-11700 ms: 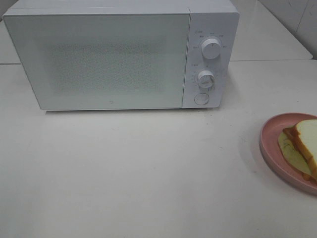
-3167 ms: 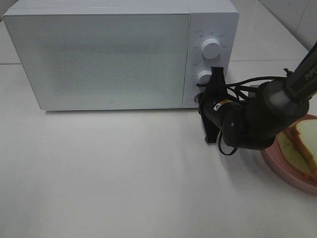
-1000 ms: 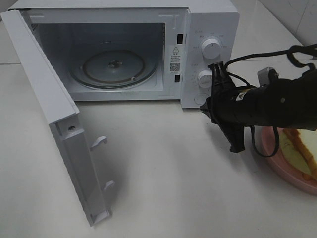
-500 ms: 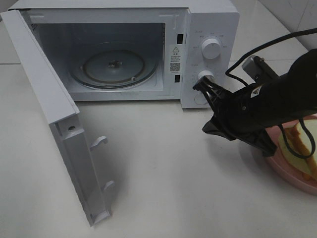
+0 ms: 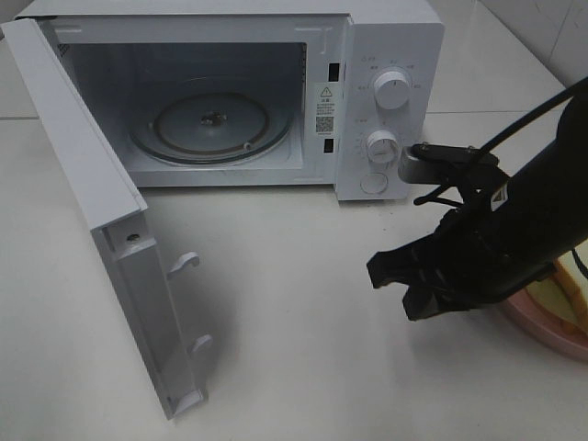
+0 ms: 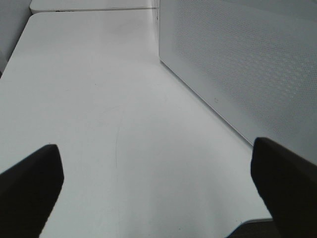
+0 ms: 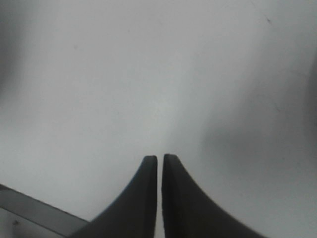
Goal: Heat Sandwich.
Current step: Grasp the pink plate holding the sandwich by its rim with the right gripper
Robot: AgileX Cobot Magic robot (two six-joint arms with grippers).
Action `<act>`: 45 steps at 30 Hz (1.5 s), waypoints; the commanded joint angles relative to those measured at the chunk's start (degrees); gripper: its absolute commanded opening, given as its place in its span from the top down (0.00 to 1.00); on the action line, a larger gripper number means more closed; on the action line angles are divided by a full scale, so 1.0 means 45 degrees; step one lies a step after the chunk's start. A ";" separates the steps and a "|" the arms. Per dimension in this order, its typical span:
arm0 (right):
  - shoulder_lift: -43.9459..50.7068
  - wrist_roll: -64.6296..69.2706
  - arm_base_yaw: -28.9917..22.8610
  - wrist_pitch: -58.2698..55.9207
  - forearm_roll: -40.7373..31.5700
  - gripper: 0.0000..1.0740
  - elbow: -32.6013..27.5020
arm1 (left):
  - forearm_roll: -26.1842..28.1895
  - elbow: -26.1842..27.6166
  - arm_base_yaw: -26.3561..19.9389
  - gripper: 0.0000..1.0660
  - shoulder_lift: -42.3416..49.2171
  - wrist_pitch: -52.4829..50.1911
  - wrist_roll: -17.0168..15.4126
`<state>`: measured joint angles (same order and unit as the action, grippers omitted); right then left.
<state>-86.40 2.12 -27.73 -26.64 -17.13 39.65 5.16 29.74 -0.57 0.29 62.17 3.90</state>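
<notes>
The white microwave [image 5: 390,37] stands at the back with its door [image 5: 110,230] swung wide open to the left, and the glass turntable [image 5: 209,124] inside is bare. The sandwich [image 5: 574,294] lies on a round pink plate [image 5: 542,329] at the right edge, mostly hidden behind my right arm. My right gripper [image 5: 390,280] hovers over the table in front of the control panel, left of the plate; the right wrist view shows it [image 7: 159,159] shut and empty. My left gripper [image 6: 158,198] is open and empty beside the door's outer face [image 6: 247,74].
The open door juts toward the table's front left. Two dials [image 5: 392,90] and a round button [image 5: 373,183] sit on the microwave's right panel. A tiled wall rises at the back right.
My right arm has pulled back from the control panel and swung down toward the front, covering more of the plate. The door was shut in the oldest frames and stands open now.
</notes>
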 commanded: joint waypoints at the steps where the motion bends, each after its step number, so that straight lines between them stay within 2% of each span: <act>1: 0.0102 -0.0471 0.0089 -0.0840 0.0573 0.90 0.0000 | 0.0025 -0.0013 0.0076 0.08 0.0293 -0.0178 -0.0025; 6: 0.0102 -0.0395 0.0089 -0.1197 0.1286 0.83 0.0038 | 0.0025 -0.0013 0.0076 0.08 0.0293 -0.0178 -0.0025; 8: 0.0102 -0.0255 0.0089 -0.1541 0.1732 0.73 0.0166 | 0.0025 -0.0013 0.0076 0.08 0.0293 -0.0178 -0.0025; 10: 0.0102 -0.0216 0.0089 -0.1668 0.1833 0.70 0.0293 | 0.0025 -0.0013 0.0076 0.08 0.0293 -0.0178 -0.0025; 11: 0.0102 -0.0140 0.0089 -0.1859 0.1948 0.65 0.0446 | 0.0025 -0.0013 0.0076 0.08 0.0293 -0.0178 -0.0025; 12: 0.0102 -0.0089 0.0089 -0.2152 0.2063 0.54 0.0777 | 0.0025 -0.0013 0.0076 0.08 0.0293 -0.0178 -0.0025; 13: 0.0102 -0.0076 0.0089 -0.2317 0.2190 0.48 0.0968 | 0.0025 -0.0013 0.0076 0.08 0.0293 -0.0178 -0.0025; 14: 0.0102 -0.0076 0.0089 -0.2317 0.2190 0.48 0.0968 | 0.0025 -0.0013 0.0076 0.08 0.0293 -0.0178 -0.0025; 15: 0.0102 -0.0076 0.0089 -0.2470 0.2279 0.43 0.1133 | 0.0025 -0.0013 0.0076 0.08 0.0293 -0.0178 -0.0025; 16: 0.0102 -0.0076 0.0089 -0.2661 0.2534 0.32 0.1464 | 0.0025 -0.0013 0.0076 0.08 0.0293 -0.0178 -0.0025; 17: 0.0102 -0.0076 0.0089 -0.2725 0.2636 0.26 0.1579 | 0.0025 -0.0013 0.0076 0.08 0.0293 -0.0178 -0.0025; 18: 0.0102 -0.0076 0.0089 -0.2725 0.2636 0.26 0.1579 | 0.0025 -0.0013 0.0076 0.08 0.0293 -0.0178 -0.0025; 20: 0.0102 -0.0076 0.0089 -0.2992 0.2967 0.14 0.1935 | 0.0025 -0.0013 0.0076 0.08 0.0293 -0.0178 -0.0025; 27: 0.0102 -0.0076 0.0649 -0.3552 0.3056 0.12 0.2445 | 0.0025 -0.0013 0.0076 0.08 0.0293 -0.0178 -0.0025; 29: 0.0076 -0.0076 0.1248 -0.3680 0.3170 0.13 0.2445 | 0.0025 -0.0013 0.0076 0.08 0.0293 -0.0178 -0.0025; 41: -0.0369 0.0025 0.3196 -0.3692 0.4214 0.15 0.2445 | 0.0025 -0.0013 0.0076 0.08 0.0293 -0.0178 -0.0025; 45: -0.0751 0.0076 0.3272 -0.3565 0.4622 0.16 0.2445 | 0.0025 -0.0013 0.0076 0.08 0.0293 -0.0178 -0.0025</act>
<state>-88.69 1.89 -13.41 -42.97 1.95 50.36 5.16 29.74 -0.57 0.29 62.17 3.90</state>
